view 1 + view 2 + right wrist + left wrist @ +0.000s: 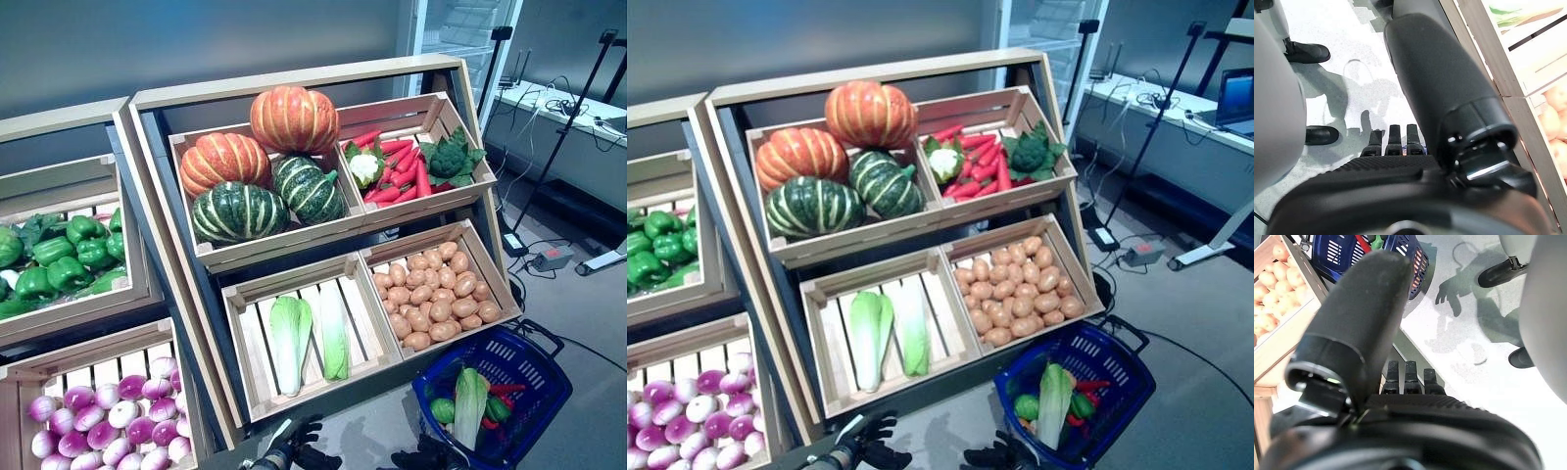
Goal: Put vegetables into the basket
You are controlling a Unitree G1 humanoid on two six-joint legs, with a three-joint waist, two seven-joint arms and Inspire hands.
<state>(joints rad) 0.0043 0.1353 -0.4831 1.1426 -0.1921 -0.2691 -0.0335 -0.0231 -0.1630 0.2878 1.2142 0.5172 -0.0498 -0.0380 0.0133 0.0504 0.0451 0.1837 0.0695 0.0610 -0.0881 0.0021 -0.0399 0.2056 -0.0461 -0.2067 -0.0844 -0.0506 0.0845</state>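
Note:
The blue plastic basket point(537, 364) stands on the floor at the lower right, in front of the stand's right end. In it lie a pale green cabbage point(470, 399), a round green vegetable point(443, 410), a green pepper point(498, 409) and red peppers point(506, 389). My left hand point(297, 452) is low at the bottom edge, below the stand's front. My right hand point(427, 456) is beside it, just left of the basket's near rim. Both hands are empty, with straight fingers, as the left wrist view point(1406, 378) and the right wrist view point(1393, 141) show. The basket also shows in the left wrist view point(1342, 254).
A wooden stand point(294, 86) with sloping crates of vegetables fills the middle. A second stand point(69, 117) is at the left. A tripod point(563, 127), a power brick point(551, 258) and cables lie on the floor at the right, with a table point(578, 113) behind.

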